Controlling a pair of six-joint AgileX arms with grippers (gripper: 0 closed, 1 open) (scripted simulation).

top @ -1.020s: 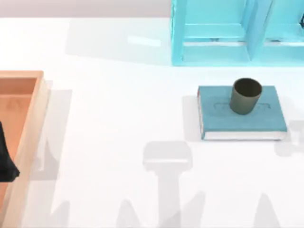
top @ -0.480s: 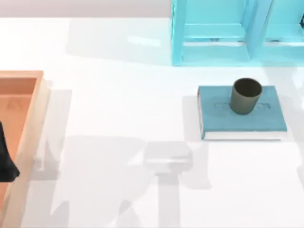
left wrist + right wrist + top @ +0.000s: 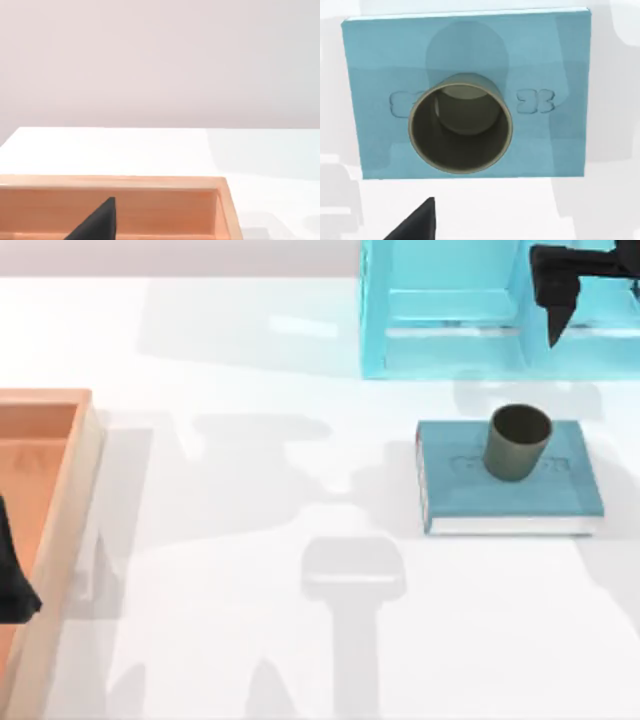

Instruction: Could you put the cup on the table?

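The olive-brown cup [image 3: 518, 442] stands upright on a teal book [image 3: 510, 495] that lies on the white table [image 3: 250, 490], right of centre. My right gripper [image 3: 556, 312] hangs high beyond the cup, over the light-blue shelf, and touches nothing. The right wrist view looks straight down into the cup [image 3: 460, 130], which sits mid-cover on the book [image 3: 375, 60], with a dark part of the right gripper [image 3: 417, 225] at the picture's edge. My left gripper [image 3: 12, 575] is parked at the far left over the wooden tray.
A light-blue open shelf [image 3: 450, 310] stands at the back right, just behind the book. A wooden tray [image 3: 60, 490] lies along the left edge; its wall [image 3: 125, 182] shows in the left wrist view. Bare table spreads between tray and book.
My right gripper has come into the top view at the back right, above the shelf. Arm shadows have shifted across the table. Cup and book have not moved.
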